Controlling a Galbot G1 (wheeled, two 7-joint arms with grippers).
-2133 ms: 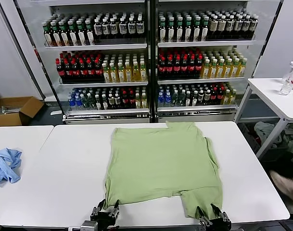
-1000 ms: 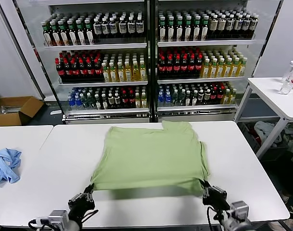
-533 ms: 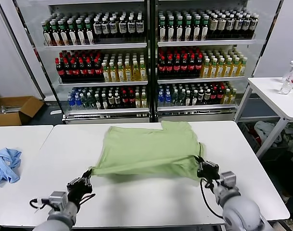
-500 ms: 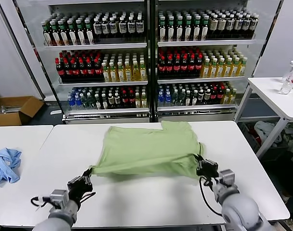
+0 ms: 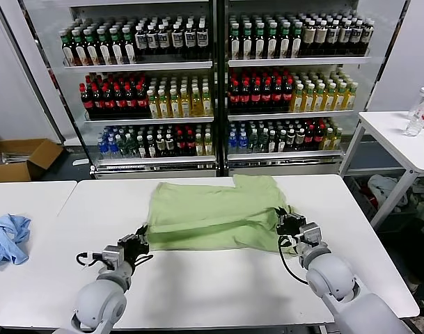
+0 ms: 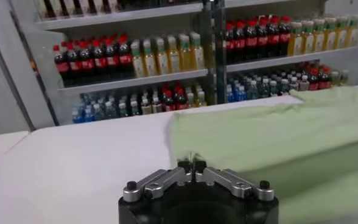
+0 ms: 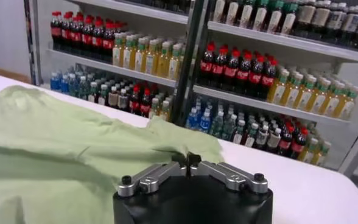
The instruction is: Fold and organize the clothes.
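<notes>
The light green short-sleeved polo shirt of soft fabric (image 5: 215,214) lies on the white table (image 5: 218,285), its near side doubled over toward the far side, so one fold looks made. The left gripper (image 5: 139,241) sits at the shirt's near left corner, the right gripper (image 5: 287,223) at its near right corner; both grip cloth. Sleeve folds and final tidying appear outstanding.
</notes>
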